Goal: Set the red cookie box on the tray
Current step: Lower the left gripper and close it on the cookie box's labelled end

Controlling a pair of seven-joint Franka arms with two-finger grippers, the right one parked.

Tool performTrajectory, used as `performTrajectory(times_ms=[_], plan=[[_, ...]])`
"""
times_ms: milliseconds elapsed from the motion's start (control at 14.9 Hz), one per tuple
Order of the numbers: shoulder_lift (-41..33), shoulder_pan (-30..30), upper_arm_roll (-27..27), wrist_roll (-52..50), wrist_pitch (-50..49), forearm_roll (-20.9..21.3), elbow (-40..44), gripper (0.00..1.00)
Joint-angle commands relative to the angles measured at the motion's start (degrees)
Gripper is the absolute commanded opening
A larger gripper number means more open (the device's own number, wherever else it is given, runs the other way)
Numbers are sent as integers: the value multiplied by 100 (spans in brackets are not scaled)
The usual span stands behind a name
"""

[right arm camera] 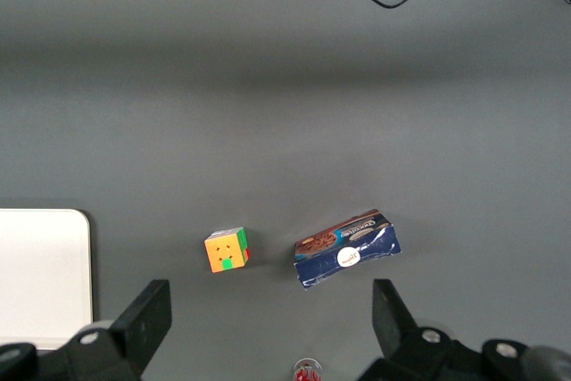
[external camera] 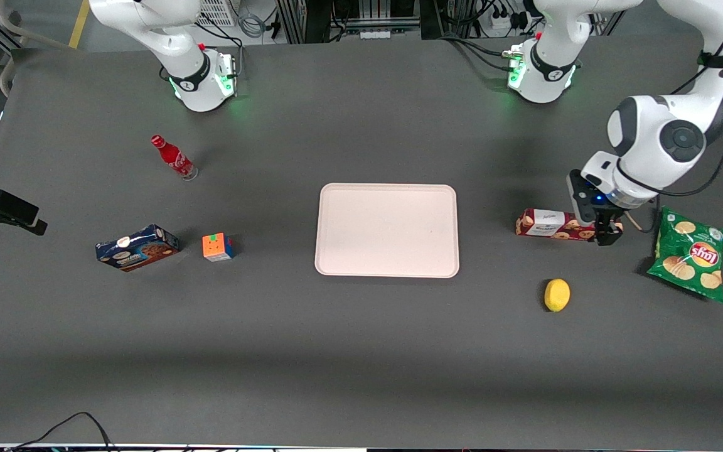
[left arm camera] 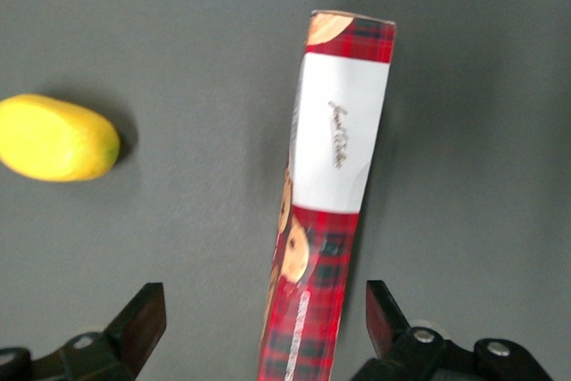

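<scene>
Task's thing: the long slim dark-red plaid cardboard cookie box (external camera: 556, 225) lies flat on the dark grey worktop (external camera: 361, 351), between the large flat pale pink-beige tray (external camera: 386, 230) and the green crisp bag (external camera: 690, 254), well apart from the tray.
Hand: the left arm's black two-finger hand (external camera: 606, 233) hangs well above the box's end toward the crisp bag; its fingers (left arm camera: 143, 323) are spread wide, not yet down beside the box, gripping nothing.
Long axis: in the wrist view the box (left arm camera: 330, 194) runs away from the hand, slightly tilted, so the fingers would straddle its narrow width, which suits a squeeze across it.
Offset: the box sits nearer one finger than the other, so I judge a small sideways correction would centre it.
Direction to goal: the tray lies along the box's own length, toward the parked arm's end of the worktop.
Neighbour: a yellow lemon (external camera: 556, 295) lies nearer the front camera than the box, apart from it.
Step judged: the hand has yet to go down and close; lift and carry are not yet done.
</scene>
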Motion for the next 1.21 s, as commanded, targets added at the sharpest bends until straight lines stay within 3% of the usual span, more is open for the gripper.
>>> performTrajectory(times_ms=[0, 739, 807, 1143], plan=[[80, -156, 24, 135, 573, -146, -323, 100], [529, -156, 33, 143, 1198, -303, -499, 99], [529, -156, 33, 143, 1198, -312, -499, 92], [582, -165, 33, 135, 1198, -348, -499, 30]])
